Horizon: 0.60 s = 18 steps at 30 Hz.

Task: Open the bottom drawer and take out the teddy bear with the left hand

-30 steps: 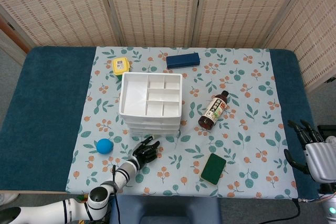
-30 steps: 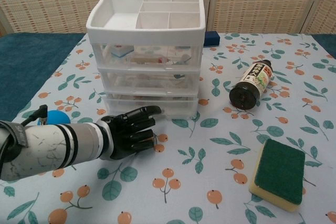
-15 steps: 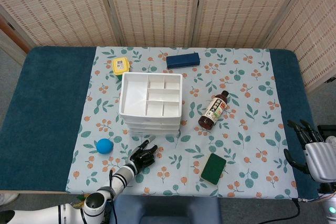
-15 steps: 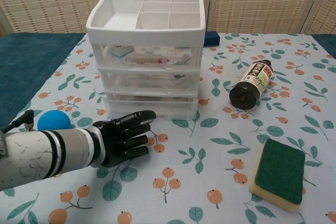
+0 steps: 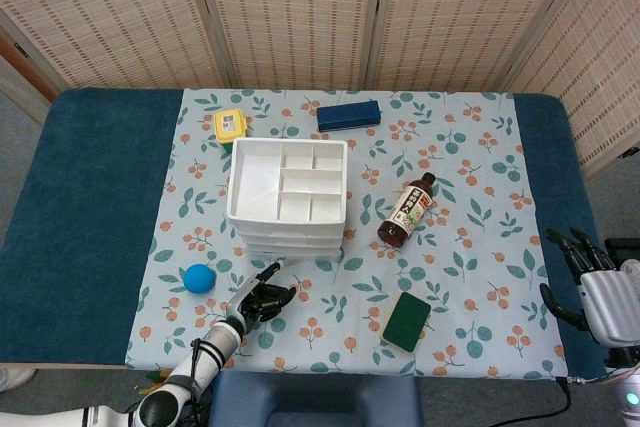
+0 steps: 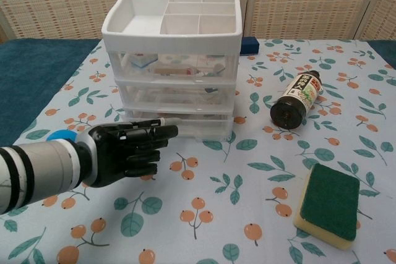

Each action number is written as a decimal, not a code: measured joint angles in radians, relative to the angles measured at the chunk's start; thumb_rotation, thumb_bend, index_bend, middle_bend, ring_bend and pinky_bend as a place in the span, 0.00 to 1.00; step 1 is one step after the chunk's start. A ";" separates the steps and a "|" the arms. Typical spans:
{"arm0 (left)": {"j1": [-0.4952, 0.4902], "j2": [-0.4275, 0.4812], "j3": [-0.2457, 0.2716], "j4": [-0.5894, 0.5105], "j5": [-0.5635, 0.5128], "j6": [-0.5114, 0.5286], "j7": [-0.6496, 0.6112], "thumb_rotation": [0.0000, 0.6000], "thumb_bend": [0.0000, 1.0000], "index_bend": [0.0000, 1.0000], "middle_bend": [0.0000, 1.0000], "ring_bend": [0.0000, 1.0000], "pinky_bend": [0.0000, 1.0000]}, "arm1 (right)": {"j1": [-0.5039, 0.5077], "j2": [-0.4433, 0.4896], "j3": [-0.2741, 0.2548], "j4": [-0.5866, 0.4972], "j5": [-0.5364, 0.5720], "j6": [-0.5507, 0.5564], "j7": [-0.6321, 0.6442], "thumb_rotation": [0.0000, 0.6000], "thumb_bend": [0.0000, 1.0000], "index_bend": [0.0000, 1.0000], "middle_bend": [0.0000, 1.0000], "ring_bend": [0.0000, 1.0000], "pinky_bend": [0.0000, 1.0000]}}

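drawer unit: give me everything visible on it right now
The drawer unit is white, translucent plastic, with three stacked drawers, all closed, and blurred contents behind the fronts. On top is an open tray with dividers, apparently empty. It stands upright on the floral tablecloth, left of centre. The left hand reaches toward the bottom drawer; contact cannot be confirmed.

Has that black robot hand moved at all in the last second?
Yes. The left hand has risen and shifted a little, still close to the drawer unit.

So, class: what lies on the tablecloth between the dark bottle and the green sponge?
Nothing: in the chest view, only bare leaf-printed tablecloth separates the bottle from the sponge. The head view shows the same gap.
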 measured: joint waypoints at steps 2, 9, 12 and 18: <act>0.007 0.011 0.024 -0.004 0.096 0.024 0.037 1.00 0.40 0.23 0.91 1.00 1.00 | 0.001 -0.002 0.000 0.003 0.001 -0.002 0.002 1.00 0.41 0.08 0.20 0.11 0.20; 0.014 0.019 0.096 0.024 0.304 0.110 0.159 1.00 0.40 0.24 0.91 1.00 1.00 | 0.004 -0.004 0.001 0.007 -0.001 -0.003 0.005 1.00 0.42 0.08 0.20 0.11 0.20; 0.006 -0.003 0.114 0.067 0.345 0.160 0.223 1.00 0.40 0.24 0.91 1.00 1.00 | 0.002 -0.003 0.001 0.006 0.000 -0.001 0.005 1.00 0.42 0.08 0.20 0.11 0.20; -0.020 -0.052 0.133 0.156 0.371 0.219 0.339 1.00 0.40 0.23 0.91 1.00 1.00 | 0.000 -0.003 0.000 0.007 0.005 -0.001 0.006 1.00 0.42 0.08 0.20 0.11 0.20</act>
